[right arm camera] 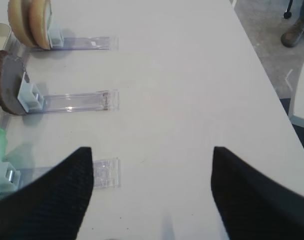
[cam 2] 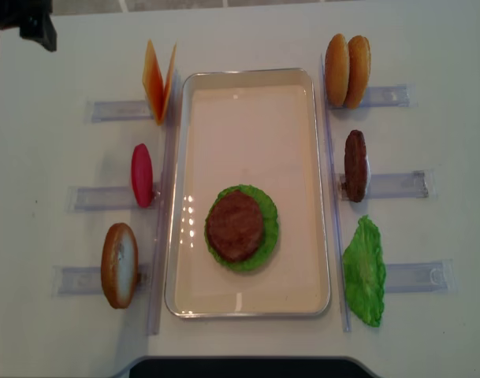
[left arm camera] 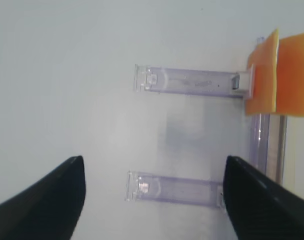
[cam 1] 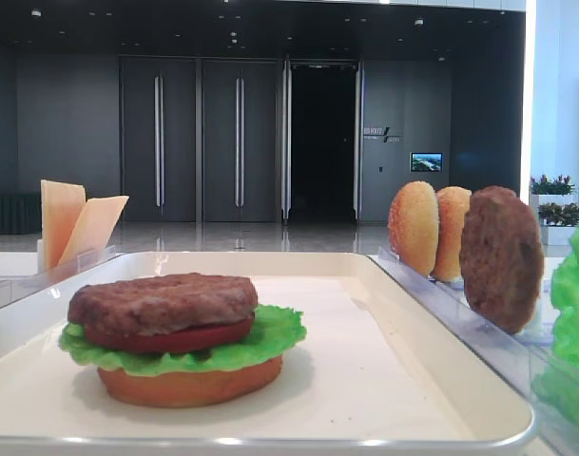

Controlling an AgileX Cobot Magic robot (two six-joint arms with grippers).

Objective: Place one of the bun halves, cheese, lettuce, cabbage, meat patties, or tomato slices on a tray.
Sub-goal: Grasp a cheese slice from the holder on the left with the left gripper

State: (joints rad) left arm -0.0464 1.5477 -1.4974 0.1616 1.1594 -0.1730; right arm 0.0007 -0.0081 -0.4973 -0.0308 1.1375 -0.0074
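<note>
Stack on tray [cam 2: 247, 303] near its front edge: bun base, lettuce [cam 2: 269, 236], tomato, patty [cam 2: 235, 224] on top. Judging next pick = cheese [cam 2: 159, 81] or top bun [cam 2: 118, 264].

Left hand [left arm camera: 154, 200] and right hand [right arm camera: 152, 192] both wide, empty, over bare bench [cam 2: 50, 157] beside the clear racks [left arm camera: 191, 82]. Racks crowd each pick; spare buns [cam 2: 347, 70], spare patty [cam 2: 355, 165] stand on the right.

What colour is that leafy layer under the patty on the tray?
Bright green: the lettuce ruffles out under the tomato slice, clearest in the high exterior view.
</note>
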